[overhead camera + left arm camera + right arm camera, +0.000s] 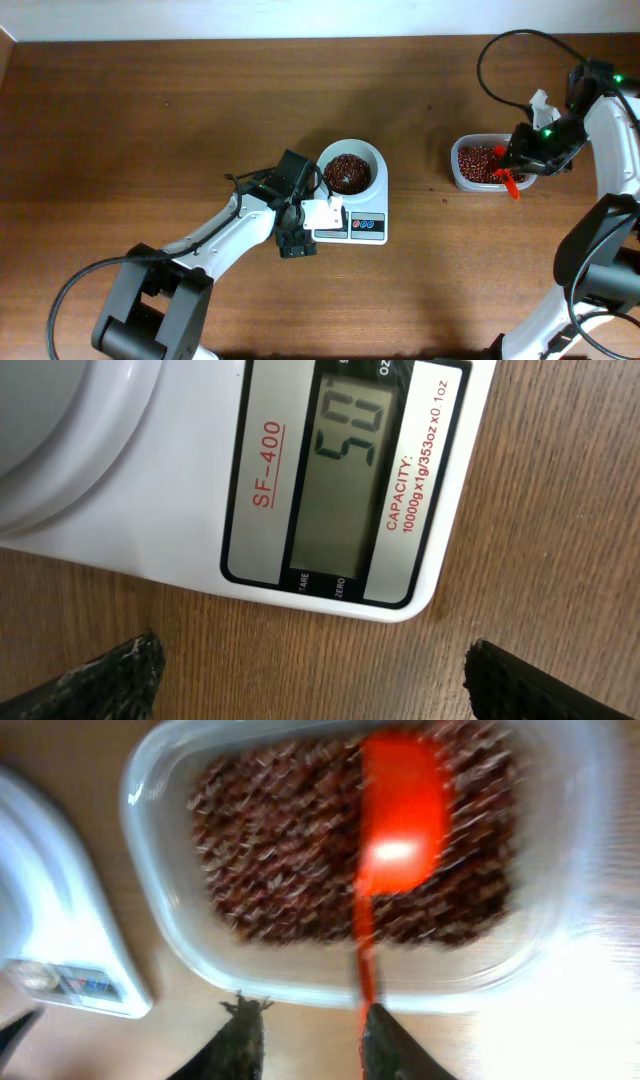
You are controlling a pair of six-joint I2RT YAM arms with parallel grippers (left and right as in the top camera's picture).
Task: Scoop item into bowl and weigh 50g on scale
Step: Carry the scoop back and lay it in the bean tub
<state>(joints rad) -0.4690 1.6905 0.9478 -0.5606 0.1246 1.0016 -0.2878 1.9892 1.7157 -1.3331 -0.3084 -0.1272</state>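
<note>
Dark brown wood-grain table (150, 120) under even light, pale strip (300, 15) along its far edge

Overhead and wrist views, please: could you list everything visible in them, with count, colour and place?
scale: one, white, mid-table, display apparently reading 50
bowl: one, white, on the scale
tub: one, clear, right of the scale
beans: many, dark red-brown, in the bowl and in the tub
scoop: one, red, over the tub's beans
table: one, brown wood, under everything
left end effector: one, black, open, beside the scale's display
right end effector: one, black, closing around the scoop handle
</note>
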